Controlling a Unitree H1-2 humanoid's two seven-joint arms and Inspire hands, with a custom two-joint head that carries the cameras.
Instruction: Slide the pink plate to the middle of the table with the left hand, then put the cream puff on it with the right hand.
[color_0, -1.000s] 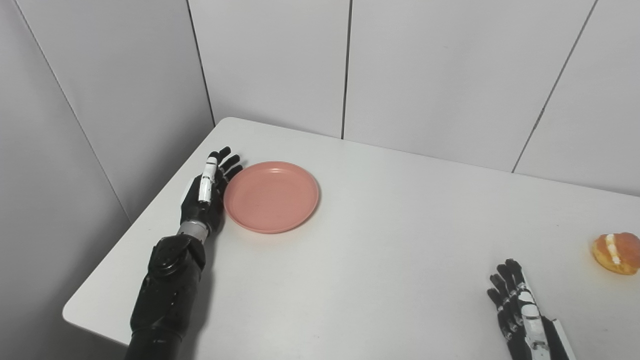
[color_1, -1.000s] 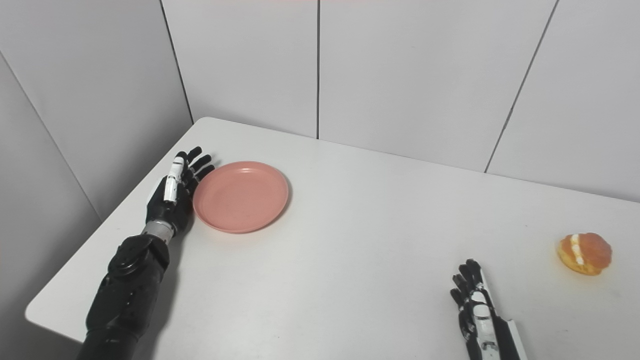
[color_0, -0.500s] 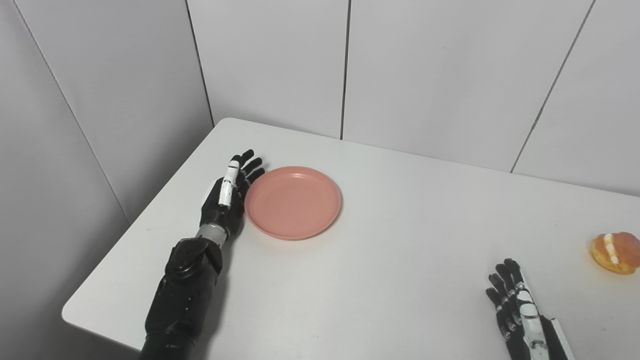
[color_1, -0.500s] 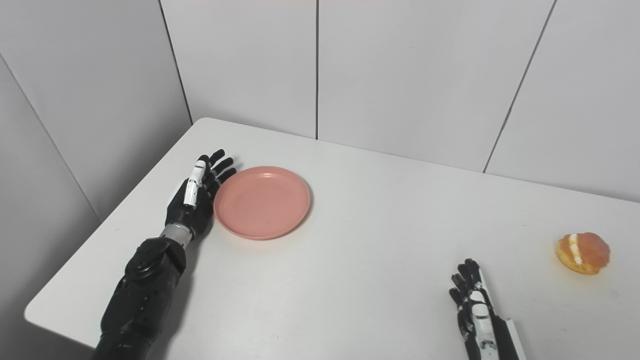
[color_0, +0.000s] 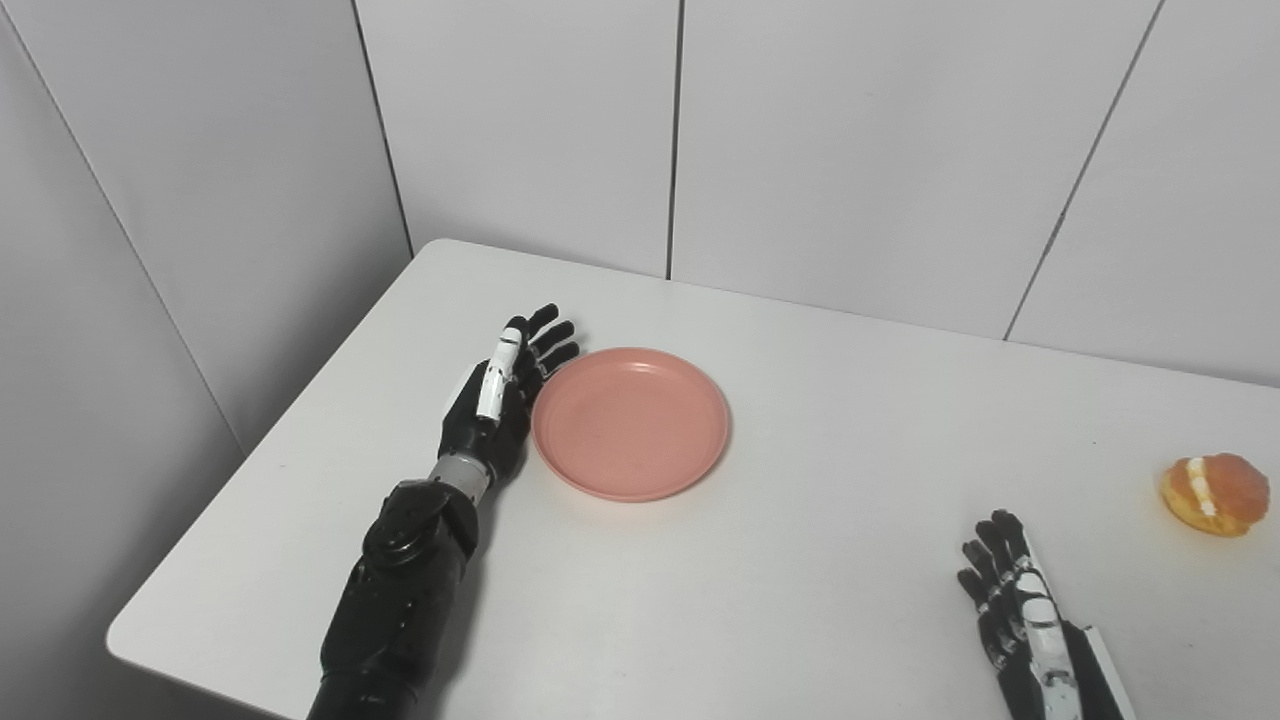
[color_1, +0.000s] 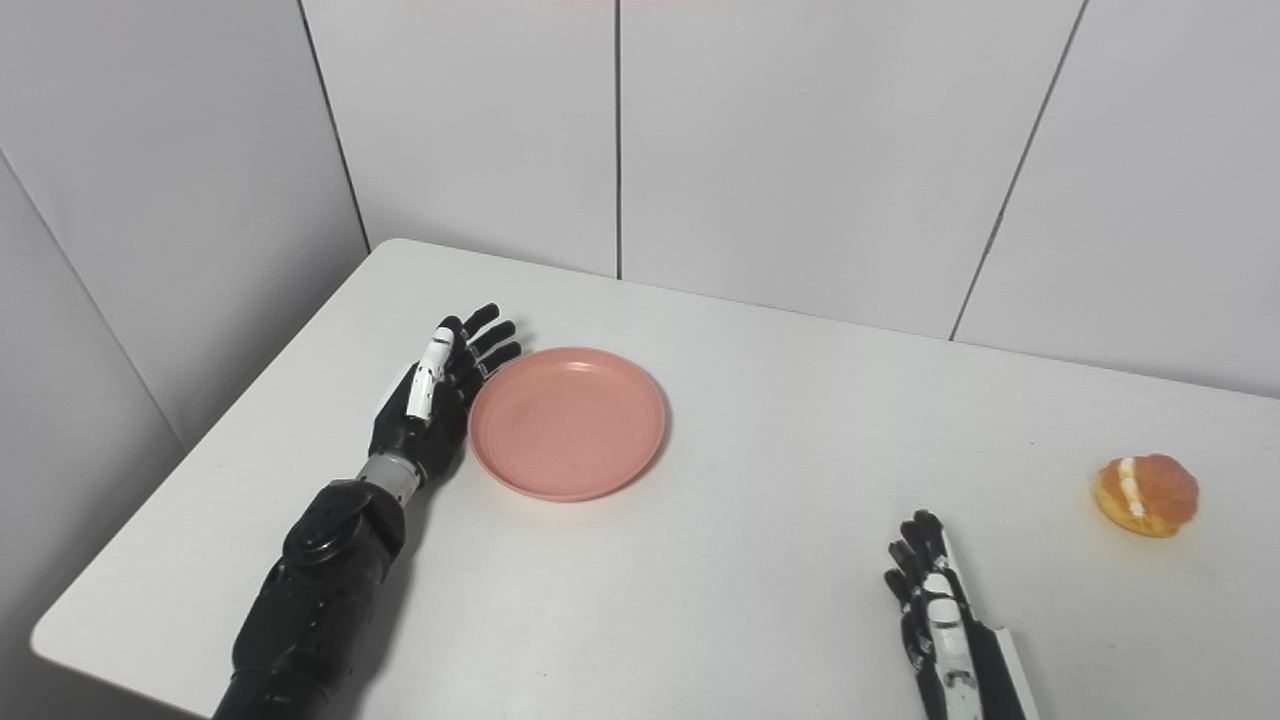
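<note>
The pink plate (color_0: 631, 423) is round and shallow with a low raised rim, empty, lying flat and upright on the white table, left of the table's middle. The cream puff (color_0: 1214, 480) is a golden-orange bun split by a white band of cream, sitting on the tabletop near the right edge of the picture, well apart from the plate and not on it

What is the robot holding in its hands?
Nothing. The left hand is open, flat against the round pink plate's rim; the right hand is open too.
</note>
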